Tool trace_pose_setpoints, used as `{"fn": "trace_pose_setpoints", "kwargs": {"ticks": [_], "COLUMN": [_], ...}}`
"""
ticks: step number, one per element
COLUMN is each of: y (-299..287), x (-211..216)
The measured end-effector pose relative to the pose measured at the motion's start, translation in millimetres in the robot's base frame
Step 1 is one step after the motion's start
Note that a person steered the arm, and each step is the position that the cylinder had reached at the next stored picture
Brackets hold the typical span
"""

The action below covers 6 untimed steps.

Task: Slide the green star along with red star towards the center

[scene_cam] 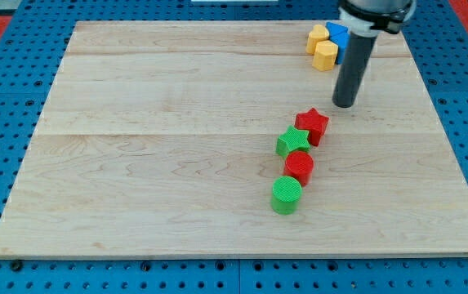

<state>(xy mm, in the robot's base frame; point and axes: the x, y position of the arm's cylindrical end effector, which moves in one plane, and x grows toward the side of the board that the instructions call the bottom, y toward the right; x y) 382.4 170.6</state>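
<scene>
Nearest block: green cylinder [286, 196] sits lowest in the view, touching the red cylinder [299, 167] just up and right of it.
Task blocks: green star [293, 141] lies just above the red cylinder, and red star [312, 126] touches the green star on its upper right; both rest right of the table's [152, 155] middle.
Tip: my tip [345, 105] stands just up and right of the red star, apart from it by a narrow gap.
Claw: none fitted, only a bare rod, so nothing can be apart, together or clamped.
Other blocks: yellow blocks [322, 49] and a blue block [337, 35] cluster well above the red star, partly hidden behind my rod.
Step in hand: I judge this as lining up behind the pair, contact not yet made.
Next move: a push down and leftward through the red star, so it drives the green star ahead; an off-line push could split them.
Open room: left of the green star the table is bare through its middle; every edge lies well away from the stars.
</scene>
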Motion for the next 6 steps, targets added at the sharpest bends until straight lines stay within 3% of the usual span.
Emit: {"fn": "trace_pose_setpoints", "kwargs": {"ticks": [1,2,3,4,6], "y": [32.0,78.3,81.4,22.3,-114.8], "x": [-9.7,2.0,30.1,67.2,92.3]}}
